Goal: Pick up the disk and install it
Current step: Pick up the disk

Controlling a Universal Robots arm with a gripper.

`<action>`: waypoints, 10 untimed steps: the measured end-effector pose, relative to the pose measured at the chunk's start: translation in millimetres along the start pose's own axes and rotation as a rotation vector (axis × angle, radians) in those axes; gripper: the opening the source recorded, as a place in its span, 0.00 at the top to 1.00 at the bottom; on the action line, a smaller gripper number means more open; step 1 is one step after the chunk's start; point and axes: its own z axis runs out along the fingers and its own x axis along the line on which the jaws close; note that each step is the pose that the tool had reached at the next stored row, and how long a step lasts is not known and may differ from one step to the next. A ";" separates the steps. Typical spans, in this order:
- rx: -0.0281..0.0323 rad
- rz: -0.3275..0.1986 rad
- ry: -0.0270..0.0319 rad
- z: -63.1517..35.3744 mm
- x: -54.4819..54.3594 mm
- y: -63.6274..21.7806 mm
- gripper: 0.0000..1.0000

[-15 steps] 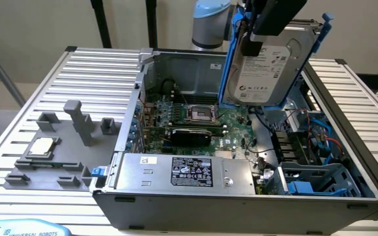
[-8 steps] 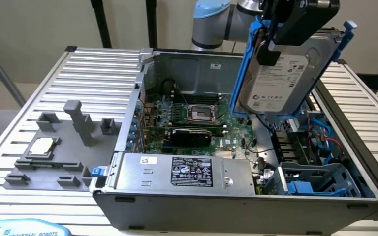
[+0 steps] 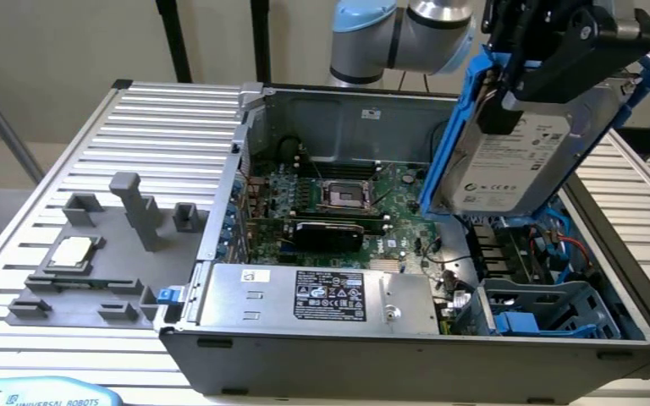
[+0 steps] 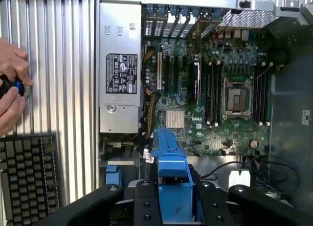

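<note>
**Item: disk** (image 3: 514, 161). Silver-grey hard drive in a blue plastic carrier, with a white label bearing black print and a green logo. It is held in the air, tilted steeply, label toward the exterior camera. It sits over the side of the open computer case (image 3: 415, 359) that lies at the exterior view's right. Its lower end hangs above the cabling there; whether it touches anything cannot be told. In the wrist view the carrier's blue end (image 4: 172, 160) juts out between the black fingers (image 4: 146, 204).

**Item: tool** (image 3: 537, 78). Black, on the silver and pale-blue arm (image 3: 399, 34), clamped on the upper part of the disk.

**Item: case contents.**
- Green motherboard (image 3: 337, 199) with an empty processor socket.
- Grey power-supply box (image 3: 319, 296) with a black label, along the near wall.
- Blue-grey drive cage (image 3: 540, 309) in the near corner at the exterior view's right.

**Item: tabletop** (image 3: 156, 118). Slatted metal, carrying the case. Beside the case, at the exterior view's left, stands a grey fixture (image 3: 133, 211) with a square silver processor chip (image 3: 74, 252) seated in it.

**Item: wrist view extras.** A person's hands (image 4: 12, 64) around a small black device with a blue button (image 4: 17, 86), and near them a black keyboard (image 4: 29, 174).
</note>
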 end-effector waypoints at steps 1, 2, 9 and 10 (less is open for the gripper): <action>0.0000 0.000 0.0000 0.0 2.6 -3.1 0.67; 0.0000 0.000 -0.0001 0.1 5.1 -6.4 0.67; 0.0000 0.000 0.0000 0.9 22.0 -30.9 0.67; 0.0000 0.000 0.0000 1.0 24.2 -34.3 0.67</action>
